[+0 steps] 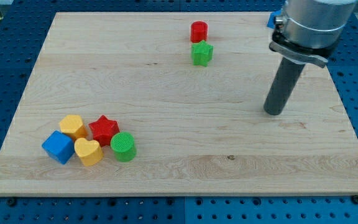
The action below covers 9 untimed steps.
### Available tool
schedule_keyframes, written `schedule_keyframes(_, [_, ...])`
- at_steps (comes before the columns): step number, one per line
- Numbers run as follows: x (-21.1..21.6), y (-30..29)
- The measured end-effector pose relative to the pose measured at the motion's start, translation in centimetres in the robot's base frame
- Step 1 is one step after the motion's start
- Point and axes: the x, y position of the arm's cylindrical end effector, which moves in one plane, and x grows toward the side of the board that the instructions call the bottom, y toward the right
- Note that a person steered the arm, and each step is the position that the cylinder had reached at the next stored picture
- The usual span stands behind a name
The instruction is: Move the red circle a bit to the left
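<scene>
The red circle (199, 31) stands near the view's top, a little right of the middle, touching or almost touching the green star (202, 53) just below it. My tip (274, 112) rests on the wooden board (166, 93) at the view's right, well to the right of and below the red circle, apart from every block.
A cluster sits at the view's bottom left: a blue cube (58, 147), a yellow block (73, 126), a yellow heart (88, 152), a red star (104, 130) and a green circle (123, 147). The board lies on a blue perforated table.
</scene>
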Motion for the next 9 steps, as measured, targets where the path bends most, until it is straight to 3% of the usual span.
schedule_keyframes(3, [-0.2, 6.8])
schedule_keyframes(5, [-1.9, 7.3])
schedule_keyframes(7, [-3.1, 13.1])
schedule_keyframes(9, [-3.6, 14.4])
